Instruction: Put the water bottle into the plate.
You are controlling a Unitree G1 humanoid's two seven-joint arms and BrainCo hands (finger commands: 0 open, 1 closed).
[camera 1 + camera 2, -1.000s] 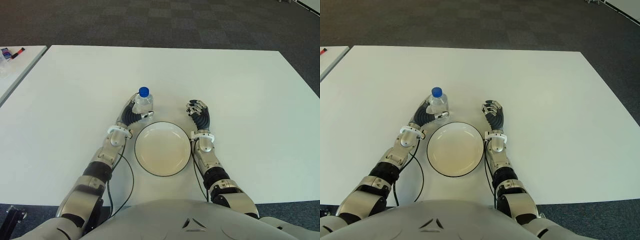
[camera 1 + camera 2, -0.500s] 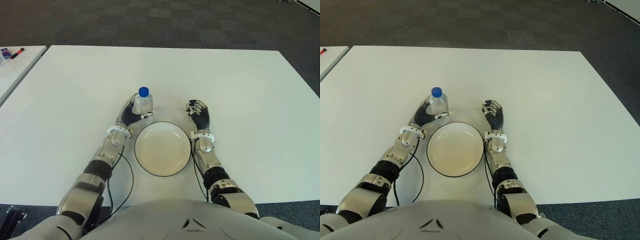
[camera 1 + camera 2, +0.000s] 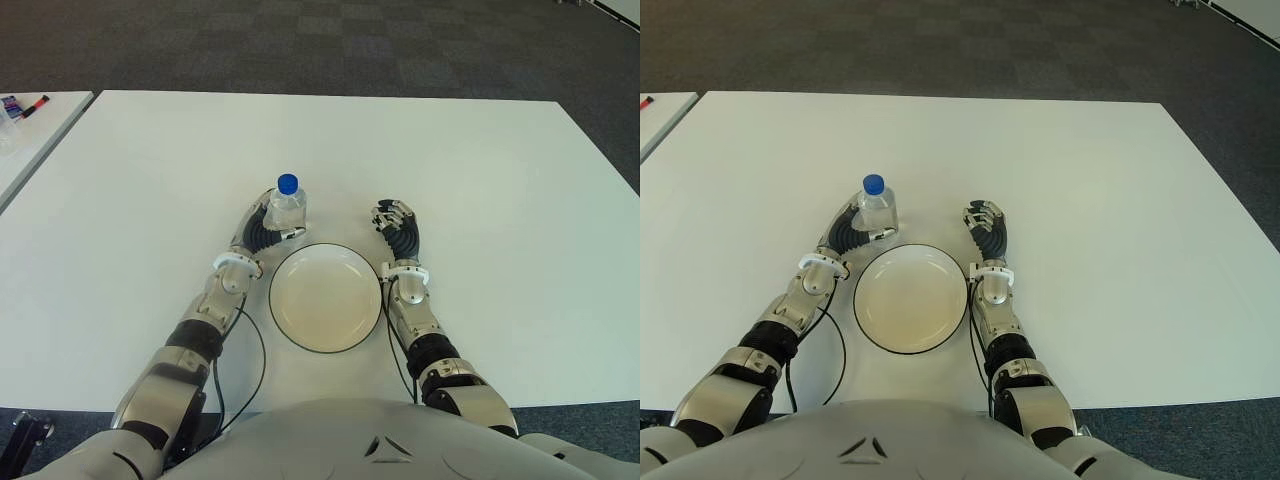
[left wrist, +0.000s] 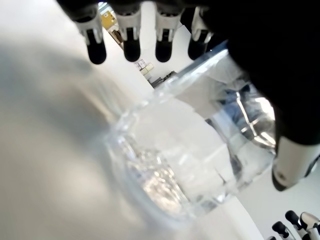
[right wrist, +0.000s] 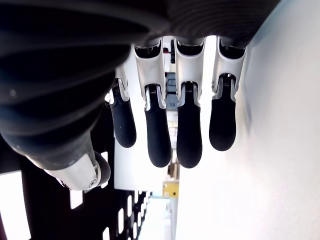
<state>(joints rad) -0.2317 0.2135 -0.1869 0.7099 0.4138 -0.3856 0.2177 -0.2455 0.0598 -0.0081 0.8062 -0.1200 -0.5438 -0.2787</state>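
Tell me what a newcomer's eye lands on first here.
The blue-capped water bottle, upright on the white table with the left hand open around it. Just nearer the robot lies the plate, nothing in it, and the right hand shows beside its right rim, holding nothing.

Head stereo downward; wrist close-ups.

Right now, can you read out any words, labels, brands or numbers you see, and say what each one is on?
None can be read.
Water bottle, by the left hand: clear, no legible label.
Plate: plain, no markings.
Right hand, beside the plate: no markings.
Small items on the side table: too small to read.
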